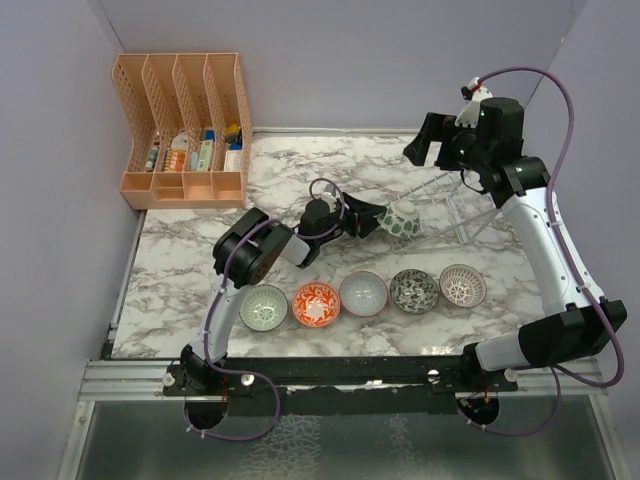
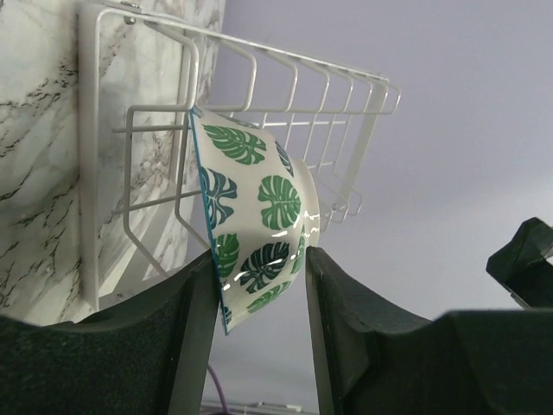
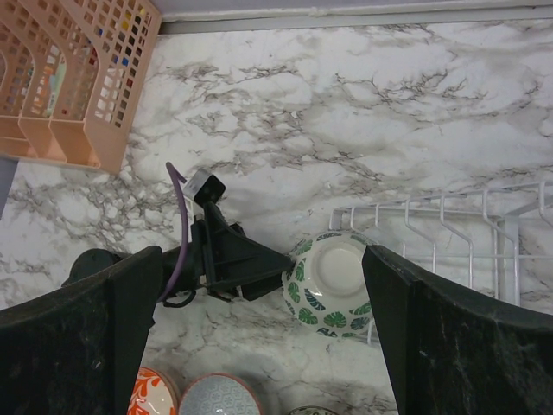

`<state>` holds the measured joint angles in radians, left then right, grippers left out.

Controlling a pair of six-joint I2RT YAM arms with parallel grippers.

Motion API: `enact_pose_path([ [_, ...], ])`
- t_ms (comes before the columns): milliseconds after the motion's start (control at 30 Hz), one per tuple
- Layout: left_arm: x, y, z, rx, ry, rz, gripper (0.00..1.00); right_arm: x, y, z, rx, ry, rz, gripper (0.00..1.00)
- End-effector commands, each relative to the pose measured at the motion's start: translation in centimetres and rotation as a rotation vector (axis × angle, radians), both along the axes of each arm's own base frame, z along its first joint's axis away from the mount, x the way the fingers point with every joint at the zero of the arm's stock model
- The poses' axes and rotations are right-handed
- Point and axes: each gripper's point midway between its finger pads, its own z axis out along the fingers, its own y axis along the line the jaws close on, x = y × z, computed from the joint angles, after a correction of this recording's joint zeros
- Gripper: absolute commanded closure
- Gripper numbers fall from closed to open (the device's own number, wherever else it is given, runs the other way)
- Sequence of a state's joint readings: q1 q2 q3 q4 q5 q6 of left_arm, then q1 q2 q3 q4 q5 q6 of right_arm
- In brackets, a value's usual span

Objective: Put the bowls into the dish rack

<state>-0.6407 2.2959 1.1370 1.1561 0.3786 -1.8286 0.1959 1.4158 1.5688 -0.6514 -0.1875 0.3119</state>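
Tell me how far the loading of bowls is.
Nothing surely finished. In hand: the leaf bowl is upside down at one end of the rack, between the fingers of the left hand; I cannot tell if it is released. Left: five bowls in a row on the table.

Nothing legible — the packets [image 1: 205, 155] in the orange organizer [image 1: 185, 100] may carry print, but it is too small.

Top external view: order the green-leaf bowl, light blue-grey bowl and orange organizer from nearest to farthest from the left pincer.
1. green-leaf bowl, between the tips of the left pincer.
2. light blue-grey bowl, middle of the front row.
3. orange organizer, far back-left corner.
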Motion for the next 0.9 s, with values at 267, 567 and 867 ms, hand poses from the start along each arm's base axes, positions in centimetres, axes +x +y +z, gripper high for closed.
enact_pose_path([
  [267, 1.0, -0.3, 4.9, 0.029, -0.139, -0.059, 0.54, 0.5, 0.7, 1.0, 0.022, -0.039, 0.039, 0.00],
  [567, 1.6, -1.2, 6.4, 0.135, -0.233, -0.112, 0.54, 0.3, 0.7, 1.1, 0.023, -0.043, 0.043, 0.00],
  [867, 2.0, -1.5, 6.8, 0.213, -0.304, -0.161, 0.61, 0.4, 0.8, 0.9, 0.028, -0.038, 0.049, 0.00],
])
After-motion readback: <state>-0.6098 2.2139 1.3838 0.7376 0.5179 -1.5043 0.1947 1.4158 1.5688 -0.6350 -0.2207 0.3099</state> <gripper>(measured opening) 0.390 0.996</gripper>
